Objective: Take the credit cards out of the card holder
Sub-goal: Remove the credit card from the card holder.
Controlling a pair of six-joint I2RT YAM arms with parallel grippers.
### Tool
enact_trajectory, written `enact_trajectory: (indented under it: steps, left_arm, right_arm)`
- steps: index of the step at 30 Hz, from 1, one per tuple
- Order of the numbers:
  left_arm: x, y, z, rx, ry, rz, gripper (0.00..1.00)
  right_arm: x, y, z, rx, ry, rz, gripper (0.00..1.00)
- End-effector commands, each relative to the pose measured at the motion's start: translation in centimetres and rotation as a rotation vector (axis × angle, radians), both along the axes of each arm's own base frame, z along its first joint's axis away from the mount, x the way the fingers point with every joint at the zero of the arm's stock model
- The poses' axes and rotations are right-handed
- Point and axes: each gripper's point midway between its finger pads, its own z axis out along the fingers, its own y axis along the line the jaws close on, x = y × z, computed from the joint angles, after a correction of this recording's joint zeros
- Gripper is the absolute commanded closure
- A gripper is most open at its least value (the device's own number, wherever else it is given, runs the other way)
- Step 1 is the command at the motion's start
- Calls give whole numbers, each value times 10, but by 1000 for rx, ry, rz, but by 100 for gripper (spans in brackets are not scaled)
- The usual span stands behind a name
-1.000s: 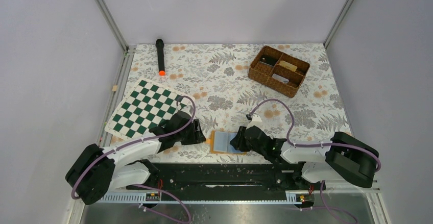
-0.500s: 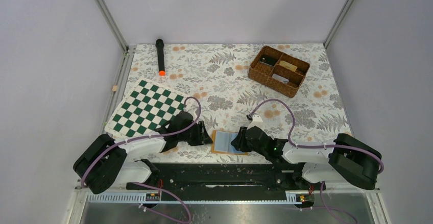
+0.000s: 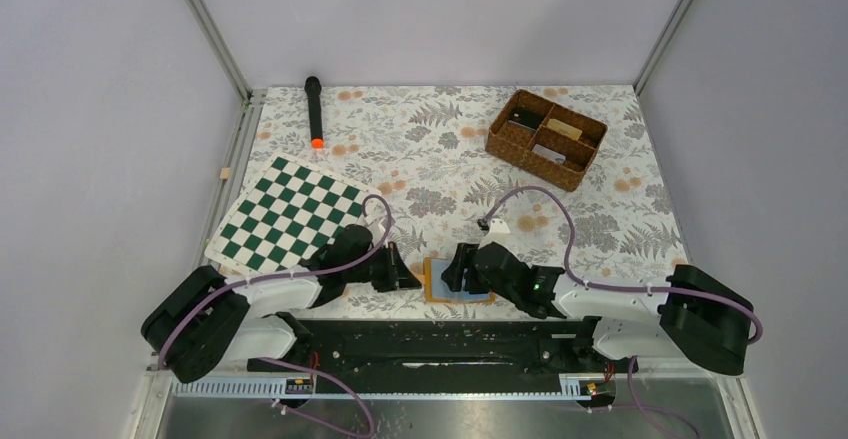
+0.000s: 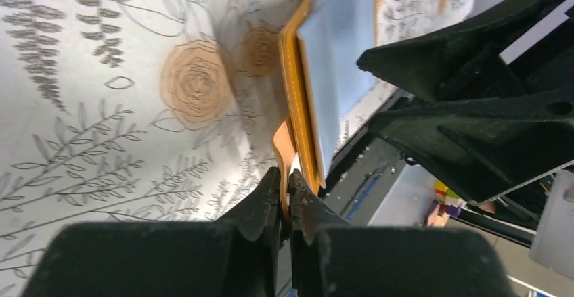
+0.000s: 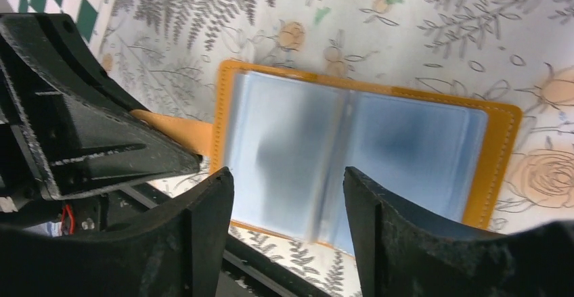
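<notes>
The orange-tan card holder (image 3: 432, 281) lies open on the floral cloth near the table's front edge. In the right wrist view the card holder (image 5: 501, 148) shows light blue card surfaces (image 5: 413, 148) across both halves; no beige card shows. My left gripper (image 3: 405, 277) is shut on the holder's small orange tab (image 4: 284, 149), the left gripper (image 4: 285, 178) low at the holder's left edge. My right gripper (image 3: 456, 267) is open and hovers over the holder, the right gripper (image 5: 288, 175) straddling the left half with nothing in it.
A brown wicker compartment basket (image 3: 546, 137) stands at the back right. A green-and-white chessboard (image 3: 285, 211) lies at the left. A black stick with an orange tip (image 3: 314, 111) lies at the back left. The black base rail (image 3: 430, 339) runs just in front of the holder's near edge.
My left gripper moved right to the holder's tab and shut on it. My right gripper rose and opened over the holder. The holder shifted slightly right.
</notes>
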Motion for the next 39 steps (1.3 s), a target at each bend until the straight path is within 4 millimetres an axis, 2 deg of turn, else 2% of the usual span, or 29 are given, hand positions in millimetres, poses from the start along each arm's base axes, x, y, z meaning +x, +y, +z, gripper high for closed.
enact_trajectory:
  steps: [1, 8, 12, 16, 22, 28, 32, 39]
  left_arm:
    - [1, -16, 40, -165, -75, -21, 100]
    - [-4, -16, 36, -153, -68, -28, 100]
    - [-5, -15, 31, -143, -59, -26, 100]
    - [-6, -14, 26, -129, -53, -26, 100]
    - [-5, -13, 26, -122, -53, -20, 100]
    - [-7, -12, 27, -126, -54, -22, 100]
    - [-7, -11, 28, -126, -57, -20, 100]
    - [-8, -11, 29, -125, -58, -19, 100]
  right_arm:
    - [7, 10, 22, -62, -64, -21, 32]
    - [2, 18, 14, -137, -56, -17, 24]
    - [2, 17, 12, -158, -60, -23, 26]
    - [2, 17, 22, -102, -83, -25, 28]
    - [1, 12, 36, -39, -111, -35, 25]
    - [2, 2, 24, -114, -95, -58, 26]
    - [1, 7, 17, -139, -63, -49, 25]
    - [-2, 23, 17, -108, -42, -15, 21]
